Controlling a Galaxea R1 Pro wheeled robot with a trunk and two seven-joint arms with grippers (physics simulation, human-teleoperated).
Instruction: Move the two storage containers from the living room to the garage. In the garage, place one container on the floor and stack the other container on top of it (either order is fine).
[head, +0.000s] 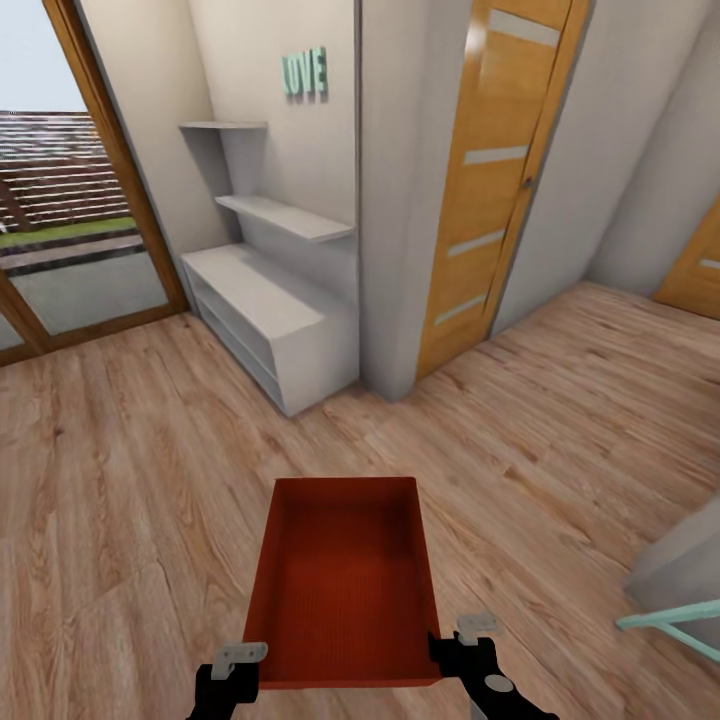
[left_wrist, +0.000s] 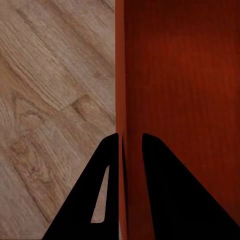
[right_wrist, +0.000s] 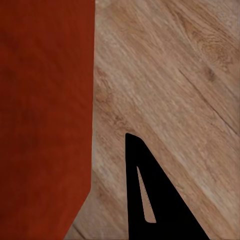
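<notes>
Now carrying orange-red rectangular open-top bin (head: 345, 580) between my grippers: left gripper (left_wrist: 131, 145) pinches its side wall, right gripper (head: 468, 650) grip unclear. Transit step; next, steer toward garage.

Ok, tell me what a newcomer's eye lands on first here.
First, the orange-red storage container, held low in front of the robot by the left gripper and right gripper over the wood-plank floor. Then the teal LOVE letters on the wall above the grey shelves, and the wooden door to their right.
</notes>
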